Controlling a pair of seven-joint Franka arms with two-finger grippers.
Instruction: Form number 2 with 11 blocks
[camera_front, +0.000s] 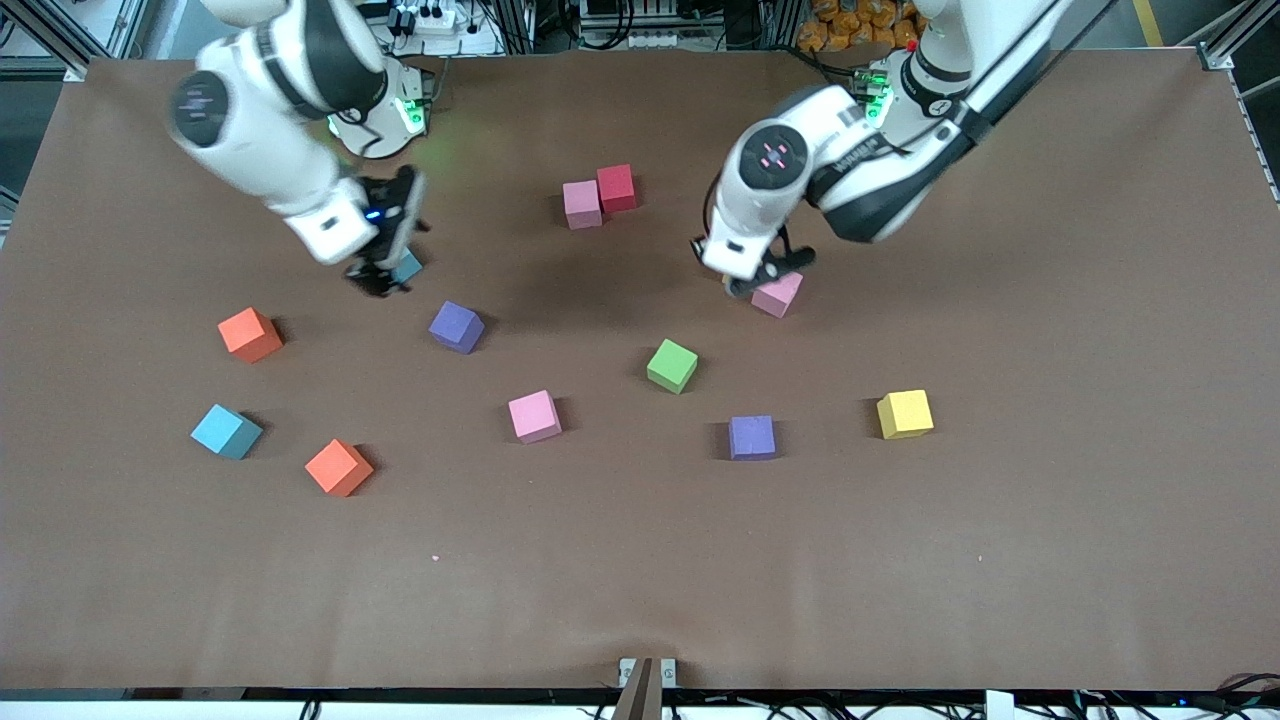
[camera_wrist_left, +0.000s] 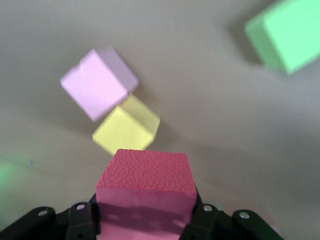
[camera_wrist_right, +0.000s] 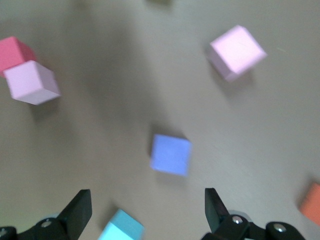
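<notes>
Two hands well above tabletop (camera_front: 1050, 560). Left hand (camera_front: 762, 283) clenched on red block (camera_front: 778, 294), above yellow and pink blocks. Right hand (camera_front: 385, 272) released, fingers spread wide, light blue block (camera_front: 408, 266) beneath it, purple block (camera_front: 456, 326) just nearer camera. Pink-and-red pair (camera_front: 598, 196) touching between arms. Yellow and pink blocks touching too; remaining blocks scattered well apart; broad bare strip along camera-side edge.

Found no readable text, labels, brands, numbers or signs on any surface; noted only unreadable marks on arm joints.
</notes>
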